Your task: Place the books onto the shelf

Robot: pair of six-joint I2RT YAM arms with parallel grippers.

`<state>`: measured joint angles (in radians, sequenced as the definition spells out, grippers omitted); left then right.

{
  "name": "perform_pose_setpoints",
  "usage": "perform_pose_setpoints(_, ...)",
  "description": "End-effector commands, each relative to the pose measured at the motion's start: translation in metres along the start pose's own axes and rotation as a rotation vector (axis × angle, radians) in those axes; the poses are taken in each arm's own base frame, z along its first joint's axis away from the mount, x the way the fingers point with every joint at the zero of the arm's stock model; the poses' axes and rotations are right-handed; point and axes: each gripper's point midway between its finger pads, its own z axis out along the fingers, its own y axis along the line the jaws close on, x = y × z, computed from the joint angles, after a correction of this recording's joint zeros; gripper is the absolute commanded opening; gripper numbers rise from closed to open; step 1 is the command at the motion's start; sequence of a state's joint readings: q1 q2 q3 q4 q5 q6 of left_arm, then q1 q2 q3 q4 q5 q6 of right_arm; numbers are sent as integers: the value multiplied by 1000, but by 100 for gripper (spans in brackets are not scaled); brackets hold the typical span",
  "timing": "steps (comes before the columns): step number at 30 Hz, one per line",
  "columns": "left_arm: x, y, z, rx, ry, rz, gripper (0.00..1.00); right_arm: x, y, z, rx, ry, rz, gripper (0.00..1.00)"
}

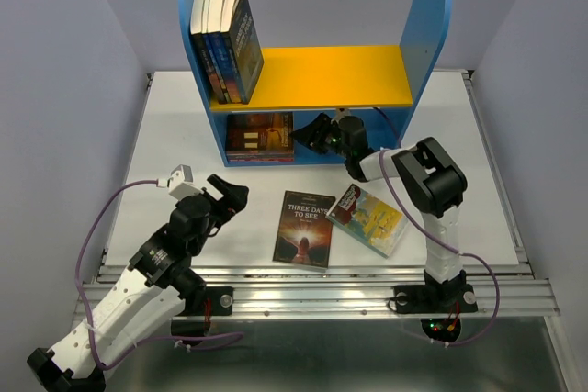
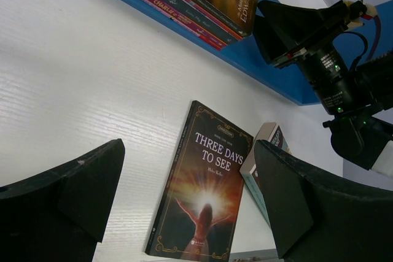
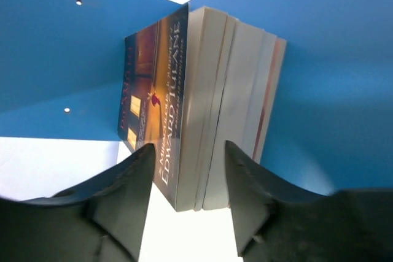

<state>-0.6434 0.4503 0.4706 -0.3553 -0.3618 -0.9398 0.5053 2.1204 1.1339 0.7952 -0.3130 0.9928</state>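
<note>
**Letting go cleanly in the lower compartment**

The right jaws (image 3: 188,151) stand part-way apart, astride the near end of the top books in the stack (image 3: 215,102) that lies flat in the shelf's (image 1: 427,16) blue lower compartment. I cannot tell whether the pads press on those books. The step in hand reads as a release. It would go best if the jaws spread until both pads are visibly off the covers, then drew straight back along the line of the spines. A sideways or lifting pull would likely drag the glossy top cover and skew the pile.

The left jaws (image 2: 189,145) are spread wide and hold nothing. "Three Days to See" (image 2: 206,194) lies flat just ahead of them and between their tips. The yellow-teal paperback (image 1: 369,219) lies beyond their right tip, its corner touching or overlapping the dark book. Well above and ahead of both pairs of jaws, upright books (image 1: 225,39) lean on the yellow board.

The covers are smooth and shiny and the page blocks are matte and pale, so I judge that the pads will grip edges better than faces. The shelf panels are flat painted board. The white tabletop (image 1: 184,135) shows a faint grain.
</note>
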Motion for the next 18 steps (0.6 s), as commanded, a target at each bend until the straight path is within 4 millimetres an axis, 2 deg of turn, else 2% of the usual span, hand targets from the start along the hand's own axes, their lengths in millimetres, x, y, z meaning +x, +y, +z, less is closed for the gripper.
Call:
perform_pose_setpoints(1,-2,-2,2,12,-10,7,99,-24,24,-12,-1,-96,-48,59)
perform_pose_setpoints(4,-2,-4,1,18,-5,9,99,-28,22,-23,32,-128,-56,66)
perform_pose_setpoints(5,-1,-4,1,19,-1,9,99,-29,23,-26,36,-134,-62,73)
perform_pose_setpoints(9,3,-7,0,37,23,7,99,-22,20,-47,64,-133,-55,89)
perform_pose_setpoints(10,8,-8,0,47,44,6,99,-16,15,-57,79,-127,-51,100)
perform_pose_setpoints(13,20,-10,2,68,93,3,99,-6,13,-75,88,-108,-47,100)
perform_pose_setpoints(15,28,-13,5,91,122,-4,99,3,10,-96,107,-96,-54,100)
perform_pose_setpoints(17,36,-27,5,161,164,-22,99,11,5,-111,135,-81,-57,100)
perform_pose_setpoints(18,46,-24,8,161,197,-29,99,19,-2,-127,177,-59,-66,100)
